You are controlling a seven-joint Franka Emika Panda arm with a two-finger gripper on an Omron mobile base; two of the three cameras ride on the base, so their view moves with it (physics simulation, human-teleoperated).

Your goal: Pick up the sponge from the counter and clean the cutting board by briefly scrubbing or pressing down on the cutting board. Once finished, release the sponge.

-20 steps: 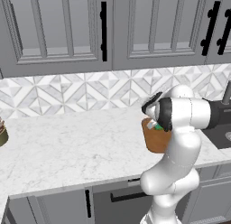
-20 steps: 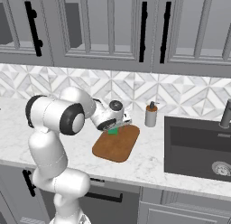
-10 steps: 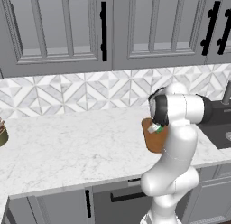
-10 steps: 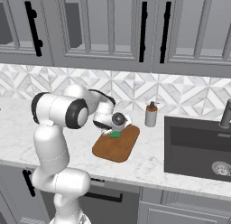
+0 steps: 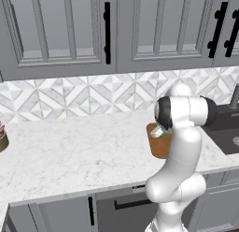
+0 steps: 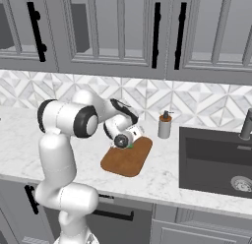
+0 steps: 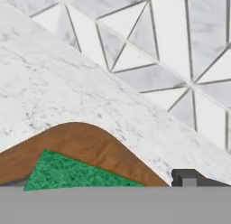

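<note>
Green scouring top, coarse and speckled: the sponge (image 7: 79, 175), lying flat on the cutting board (image 7: 85, 144) near its rounded far corner, by the backsplash side.

Orange-brown wood, smooth, rounded corners: the cutting board, resting on the surface (image 6: 162, 176), between the arm and the sink (image 6: 216, 157).

White marble-look stone with faint grey veining: the surface. Behind it, a backsplash (image 7: 180, 51) of grey and white triangular tiles.

Tool (image 6: 129, 138): jaws spread wide and grasping nothing, directly over the sponge; whether a fingertip touches it is hard to tell at this angle.

Task status, as judged: sponge on the board and not yet picked up, so the scrubbing is still to come; grasping the sponge is next.
</note>
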